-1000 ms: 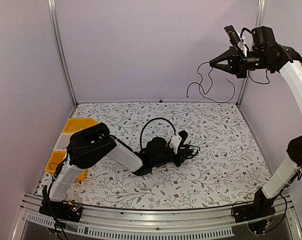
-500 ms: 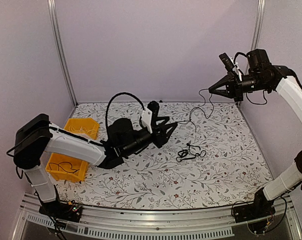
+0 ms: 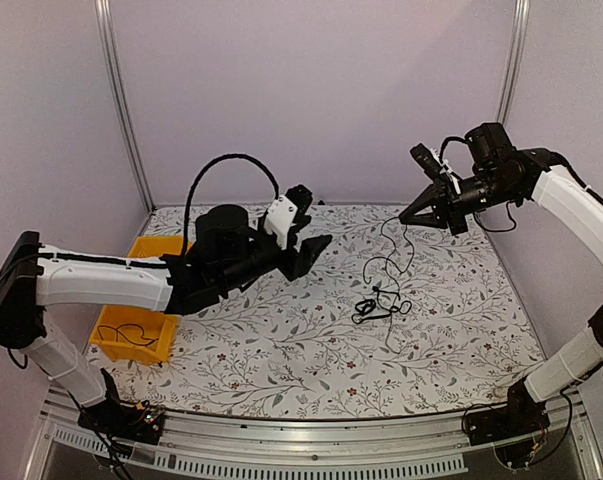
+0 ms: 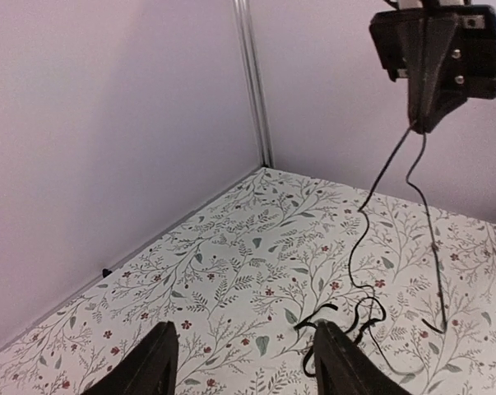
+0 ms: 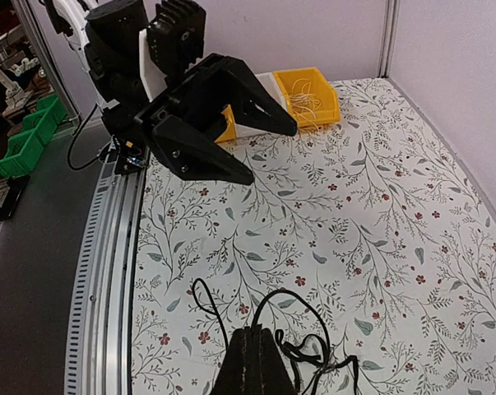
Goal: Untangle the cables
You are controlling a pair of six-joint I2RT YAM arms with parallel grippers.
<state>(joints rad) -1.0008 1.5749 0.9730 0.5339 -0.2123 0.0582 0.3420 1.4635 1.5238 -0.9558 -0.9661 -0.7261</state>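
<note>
Our right fingers (image 3: 419, 212) pinch one cable, free of the other one bundled on the counter (image 3: 281, 350) below them. Our left fingers (image 4: 159, 367), spread, hold nothing, but lifting the free cable can't tighten the knot.

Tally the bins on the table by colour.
yellow bins: 2
white bin: 1, mostly hidden behind the left arm
Total: 3
</note>
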